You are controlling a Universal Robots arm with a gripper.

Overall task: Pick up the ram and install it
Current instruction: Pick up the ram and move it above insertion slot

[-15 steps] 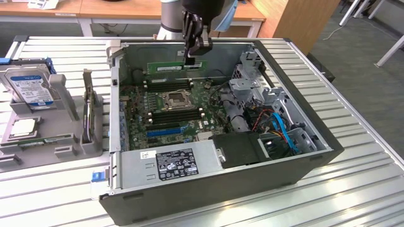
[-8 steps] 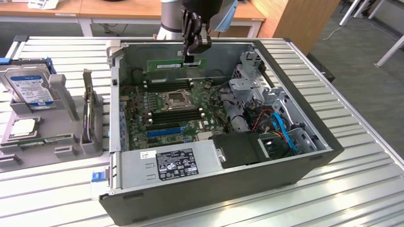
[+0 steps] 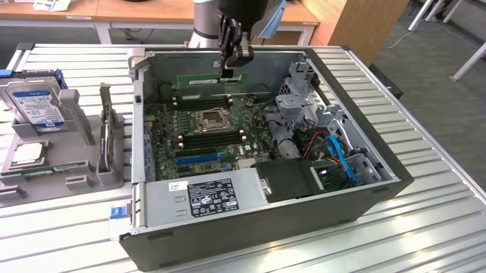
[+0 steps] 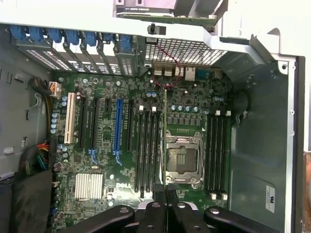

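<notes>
Slatted metal table (image 3: 425, 187), open PC case (image 3: 304, 222); end effector (image 3: 229, 67) pinching long thin green ram (image 3: 199, 80) above motherboard (image 3: 205, 128).

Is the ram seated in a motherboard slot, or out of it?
Out. The shut gripper holds the ram edge-down above the motherboard, apart from the black slots.

Bright, even overhead light; glare on the slatted metal table (image 3: 433, 224); computer case (image 3: 304, 227) interior dimmer; its white rim (image 4: 73, 17) washes out; gripper (image 4: 165, 206) dark.

"DELL" logo (image 4: 115, 189) on mobo (image 4: 189, 127), PSU label (image 3: 213, 196) print unreadable, HDD label (image 3: 36, 103) same
</notes>
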